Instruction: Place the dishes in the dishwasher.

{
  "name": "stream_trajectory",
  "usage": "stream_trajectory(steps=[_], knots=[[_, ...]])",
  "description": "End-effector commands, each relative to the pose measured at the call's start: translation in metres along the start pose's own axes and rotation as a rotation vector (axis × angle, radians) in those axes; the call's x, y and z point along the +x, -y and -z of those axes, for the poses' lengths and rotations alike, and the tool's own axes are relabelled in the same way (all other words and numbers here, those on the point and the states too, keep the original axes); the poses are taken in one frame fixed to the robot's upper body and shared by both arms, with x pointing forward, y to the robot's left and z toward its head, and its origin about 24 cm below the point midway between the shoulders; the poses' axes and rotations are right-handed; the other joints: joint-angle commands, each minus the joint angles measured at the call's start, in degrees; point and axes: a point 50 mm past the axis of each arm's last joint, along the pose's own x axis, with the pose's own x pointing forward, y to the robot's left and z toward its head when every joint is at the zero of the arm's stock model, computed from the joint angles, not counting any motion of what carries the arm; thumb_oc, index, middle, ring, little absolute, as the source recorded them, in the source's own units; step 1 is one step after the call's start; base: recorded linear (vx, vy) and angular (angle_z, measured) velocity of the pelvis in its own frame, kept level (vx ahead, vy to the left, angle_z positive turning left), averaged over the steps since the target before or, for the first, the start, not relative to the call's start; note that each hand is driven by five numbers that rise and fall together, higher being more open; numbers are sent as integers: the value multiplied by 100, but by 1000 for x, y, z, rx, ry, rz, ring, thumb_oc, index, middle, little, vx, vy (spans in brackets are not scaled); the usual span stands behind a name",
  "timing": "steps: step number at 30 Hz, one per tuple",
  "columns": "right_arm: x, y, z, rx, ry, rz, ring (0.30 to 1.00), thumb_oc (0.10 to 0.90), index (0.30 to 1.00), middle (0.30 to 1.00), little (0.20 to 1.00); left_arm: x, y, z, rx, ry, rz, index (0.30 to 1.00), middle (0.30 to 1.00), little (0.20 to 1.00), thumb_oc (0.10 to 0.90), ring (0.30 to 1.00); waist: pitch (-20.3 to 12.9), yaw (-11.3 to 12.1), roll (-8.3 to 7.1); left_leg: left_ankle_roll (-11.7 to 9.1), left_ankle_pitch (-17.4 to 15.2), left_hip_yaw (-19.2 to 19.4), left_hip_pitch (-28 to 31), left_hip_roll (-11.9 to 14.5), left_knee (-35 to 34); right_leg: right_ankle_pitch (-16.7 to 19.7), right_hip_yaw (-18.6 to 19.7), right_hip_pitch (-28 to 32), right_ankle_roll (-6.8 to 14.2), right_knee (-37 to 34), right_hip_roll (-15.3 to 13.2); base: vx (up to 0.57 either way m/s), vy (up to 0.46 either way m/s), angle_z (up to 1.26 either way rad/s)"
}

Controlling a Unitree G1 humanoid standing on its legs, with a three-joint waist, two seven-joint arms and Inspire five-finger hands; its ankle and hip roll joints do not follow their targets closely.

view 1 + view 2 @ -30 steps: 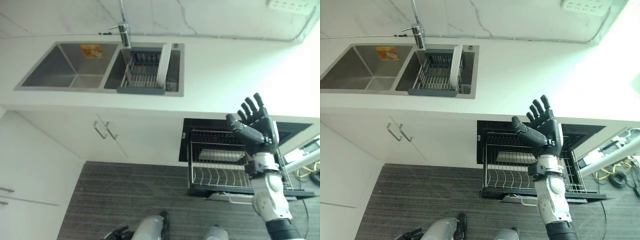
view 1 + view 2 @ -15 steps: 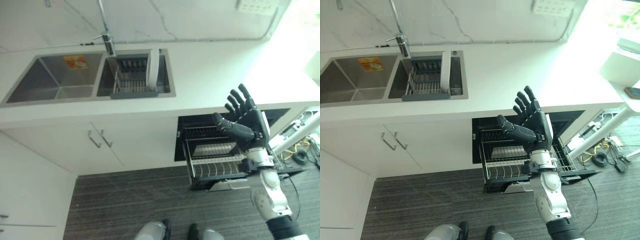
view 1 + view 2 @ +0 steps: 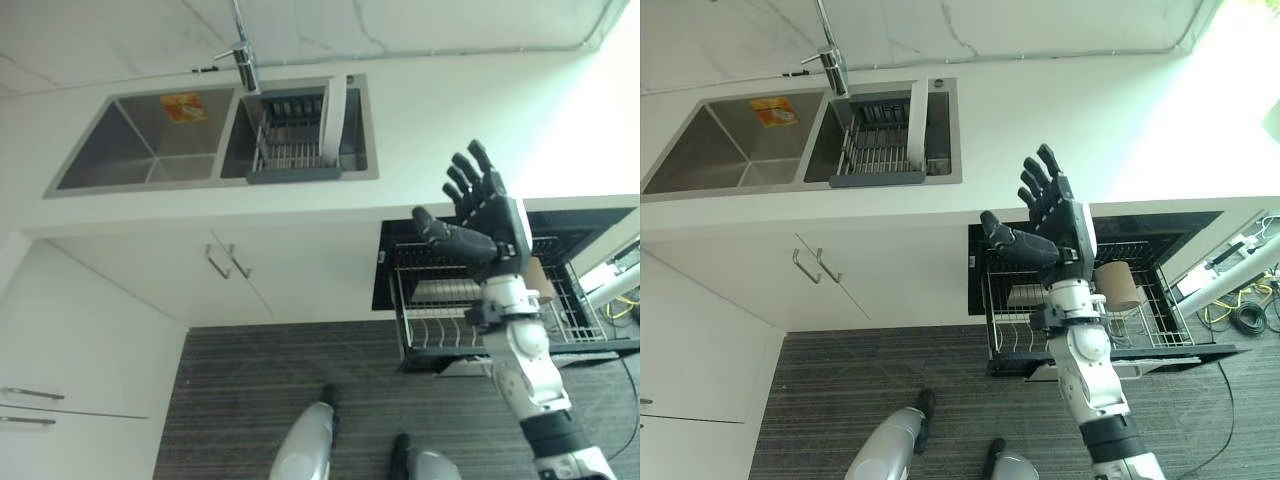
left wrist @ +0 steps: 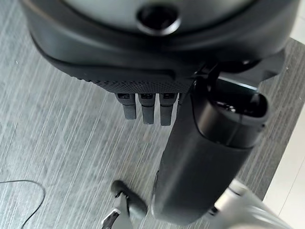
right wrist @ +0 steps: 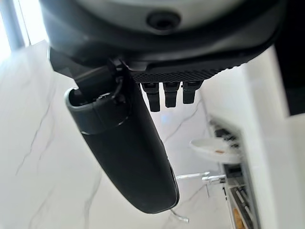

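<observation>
Bench (image 3: 480,110) runs white across the scene, with a double sink (image 3: 150,140) set into it and the dishwasher (image 3: 400,270) open below its front edge. Your dishwasher rack (image 3: 1140,320) is pulled out over the floor; a pale flat item and a brown cylindrical item lie in it, and you cannot tell more of them from here. Dish rack (image 3: 290,145) sits in the sink's right-hand basin, beside the tap (image 3: 243,55), and one white plate (image 3: 333,105) stands on edge in it. That plate is the dish to move.

Your right hand (image 3: 485,215) is raised in front of the dishwasher opening, released, fingers spread straight, holding nothing. Your left hand (image 4: 147,107) hangs over the floor, fingers relaxed and empty.

Judge the step as the reach toward the sink, with no dish yet collected. The next move calls for carrying a hand across to the dish rack and closing on the plate's upper rim.

One orange sticker (image 3: 183,106) lies in the left basin; its print cannot be read.
</observation>
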Motion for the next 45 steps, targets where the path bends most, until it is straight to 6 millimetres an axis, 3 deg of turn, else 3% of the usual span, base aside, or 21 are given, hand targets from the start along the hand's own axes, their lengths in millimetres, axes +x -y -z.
stream_trajectory(steps=[1,9,11,13,15,16,24,28,30,32,35,38,45], knots=[[25,-16,-60,-6,322,-76,900,800,900,900,900,-3,-11,-9,115,64,-33,900,900,900,800,900,-394,110,-155,119,101,90,367,-151,-155,-354,-102,735,304,-310,173,182,316,-39],[20,-6,-59,19,330,-17,900,800,900,900,900,-1,-13,-22,262,40,-64,900,900,900,800,900,-624,-60,-301,529,-575,422,1038,-387,-155,52,6,431,734,-310,-520,156,297,-26],[19,-6,-58,24,335,-7,900,800,900,900,900,-1,-14,-26,280,39,-74,900,900,900,800,900,-656,-49,-321,644,-650,488,1070,-409,-155,114,-34,430,781,-310,-582,129,188,-22],[19,-13,-56,36,338,-21,900,800,900,900,900,-2,-16,-27,275,34,-81,900,900,900,800,900,-675,38,-294,736,-695,643,1120,-369,-155,249,-452,503,779,-310,-615,82,135,-27],[21,-19,-56,46,346,-38,900,800,900,900,900,-2,-16,-28,265,35,-82,900,900,900,800,900,-666,94,-266,795,-745,753,1150,-336,-155,353,-670,428,760,-310,-518,19,65,-61],[23,-23,-59,51,368,-47,900,800,900,900,900,-2,-14,-31,271,44,-70,900,900,900,800,900,-592,50,-280,817,-786,777,1164,-368,-155,394,-579,179,724,-310,-403,-42,-35,-87],[31,-22,-65,68,374,-32,900,800,900,900,900,-2,-12,-22,223,41,-87,900,900,900,800,900,-640,126,-385,703,-762,878,1027,-385,-155,193,-483,-66,656,-310,-384,-7,-73,-15],[31,-20,-67,52,373,-22,900,800,900,900,900,-1,-5,-24,216,80,-73,900,900,900,800,900,-592,75,-447,665,-743,833,1193,-493,-155,88,-328,-76,504,-310,-308,26,-86,8],[31,-19,-66,35,365,-22,900,800,900,900,900,-1,-3,-22,195,87,-72,900,900,900,800,900,-390,164,-520,495,-439,599,1275,-674,-155,119,-109,33,436,-310,-301,86,-1,25],[34,-19,-69,21,373,-24,900,800,900,900,900,-1,-2,-25,264,74,-44,900,900,900,800,900,-297,253,-370,362,-257,304,894,-505,-155,130,-129,99,492,-310,-208,59,171,20],[33,-17,-67,24,359,-13,900,800,900,900,900,0,2,-21,283,50,-49,900,900,900,800,900,-352,197,-263,386,-319,381,768,-351,-155,144,-306,73,572,-310,-276,60,157,-8],[33,-17,-66,38,356,-13,900,800,900,900,900,0,1,-33,333,81,-70,900,900,900,800,900,-388,179,-273,406,-371,443,717,-284,-155,191,-459,34,639,-310,-367,53,45,18],[37,-27,-55,90,299,-15,900,800,900,900,900,0,-7,-28,401,35,-100,900,900,900,800,900,-455,218,-291,477,-521,505,817,-318,-155,223,-557,-15,695,-310,-513,144,51,4]])
